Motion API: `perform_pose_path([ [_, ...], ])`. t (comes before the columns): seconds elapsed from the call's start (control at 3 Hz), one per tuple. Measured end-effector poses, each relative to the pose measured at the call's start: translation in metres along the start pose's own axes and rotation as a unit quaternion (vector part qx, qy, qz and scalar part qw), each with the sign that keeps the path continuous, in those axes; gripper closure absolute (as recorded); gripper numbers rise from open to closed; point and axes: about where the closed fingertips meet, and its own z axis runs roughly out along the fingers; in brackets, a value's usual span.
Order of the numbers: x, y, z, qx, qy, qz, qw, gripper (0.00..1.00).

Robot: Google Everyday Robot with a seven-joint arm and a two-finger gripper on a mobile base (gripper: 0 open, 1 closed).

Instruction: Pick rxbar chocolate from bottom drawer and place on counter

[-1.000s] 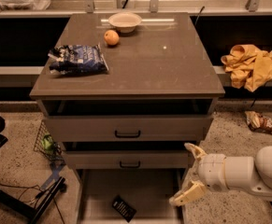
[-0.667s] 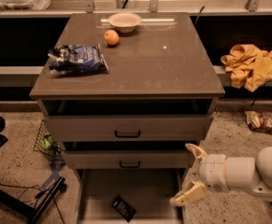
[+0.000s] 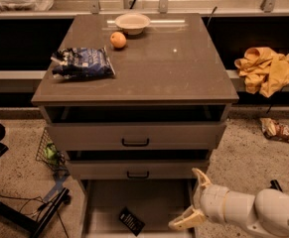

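Pulled open below two shallower drawers: bottom drawer, with bar flat on its floor, near the front, left of centre. At the drawer's right edge, on the end of a white arm: jaws, spread wide apart, clamped on nothing, apart from the bar. On desk: blue bag, orange, bowl.

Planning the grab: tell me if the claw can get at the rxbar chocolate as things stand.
Probably yes. The bottom drawer is pulled out, the rxbar chocolate lies uncovered on its floor, and the open claw hangs beside it, nothing between.
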Motion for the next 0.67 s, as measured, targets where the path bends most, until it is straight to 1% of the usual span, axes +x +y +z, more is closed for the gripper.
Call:
perform_pose_path([
  [0.33, 0.043, -0.001, 0.030, 0.037, -0.030, -0.027, 0.9985, 0.00],
  [0.67, 0.088, -0.008, 0.066, 0.045, -0.049, -0.058, 0.9961, 0.00],
])
